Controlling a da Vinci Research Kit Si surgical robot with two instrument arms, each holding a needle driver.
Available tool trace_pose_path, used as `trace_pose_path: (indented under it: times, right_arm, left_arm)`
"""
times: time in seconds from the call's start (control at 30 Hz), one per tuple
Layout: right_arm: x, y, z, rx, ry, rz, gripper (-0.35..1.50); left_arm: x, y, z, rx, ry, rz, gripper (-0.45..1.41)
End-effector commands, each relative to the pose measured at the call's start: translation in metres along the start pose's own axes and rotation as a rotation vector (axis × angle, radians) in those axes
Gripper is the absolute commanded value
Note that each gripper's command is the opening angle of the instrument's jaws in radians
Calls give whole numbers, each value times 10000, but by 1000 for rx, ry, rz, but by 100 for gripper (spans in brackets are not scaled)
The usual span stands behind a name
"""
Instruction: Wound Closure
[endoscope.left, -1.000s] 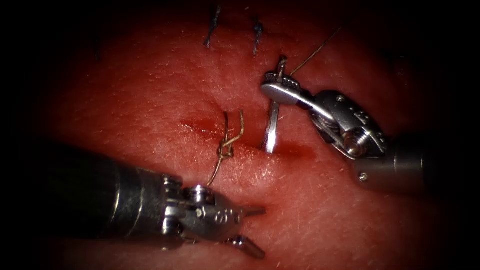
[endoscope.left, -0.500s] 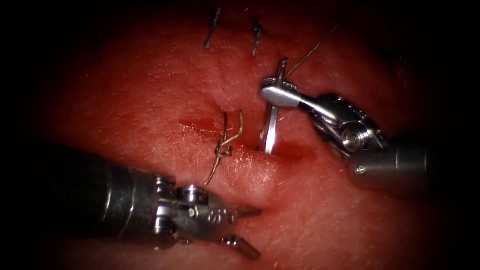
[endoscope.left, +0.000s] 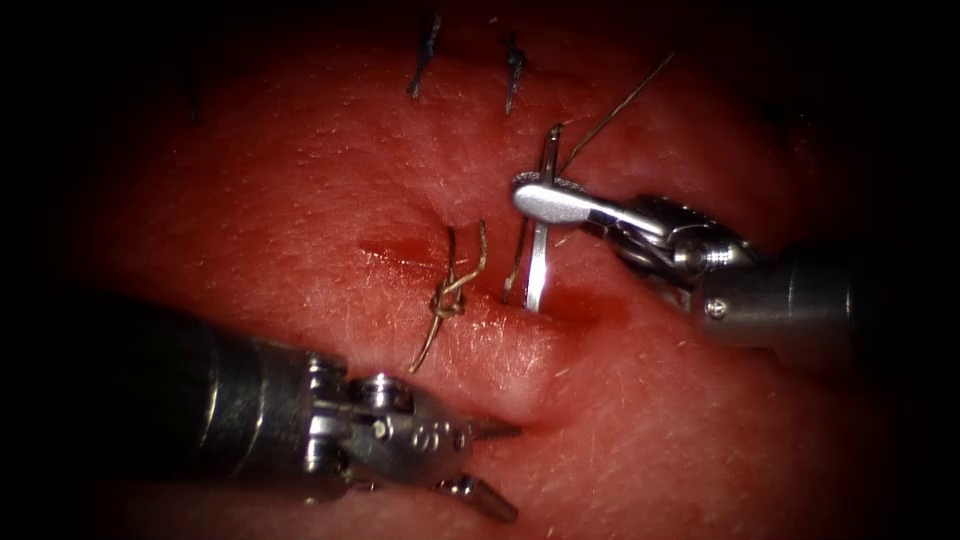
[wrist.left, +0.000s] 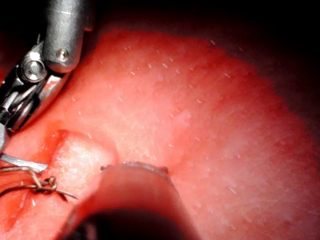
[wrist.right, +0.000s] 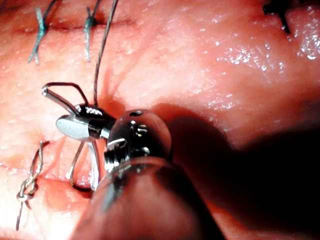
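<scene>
Right tool (endoscope.left: 545, 200) reaches in level, jaws clamped on needle (endoscope.left: 538, 270) near its tail, tip below in tissue (endoscope.left: 300, 200). Left tool (endoscope.left: 495, 460) low, jaws apart, empty.

A dark-blue stitch (endoscope.left: 424, 55) and a second stitch (endoscope.left: 514, 68) sit side by side, tails loose. A third stitch (wrist.right: 280, 10), also dark, lies well apart.

No text or numbers can be read.
</scene>
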Motion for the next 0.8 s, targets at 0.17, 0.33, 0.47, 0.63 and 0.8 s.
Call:
trace_pose_path:
  times: [0.17,0.33,0.47,0.63,0.8]
  right_arm:
    - [-27,8,7,21,-57,91,-35]
    - [-48,-1,9,25,-85,146,-35]
    - [-58,-12,8,33,-104,185,-35]
    - [-64,-20,9,43,-110,199,-35]
    - [-63,-28,10,52,-106,223,-35]
  left_arm:
    - [3,-1,6,4,0,1,47]
    - [4,1,1,-2,-1,2,47]
    - [5,1,1,-1,-1,2,47]
    - [5,2,1,-1,-1,2,47]
    - [5,3,1,-1,-1,2,47]
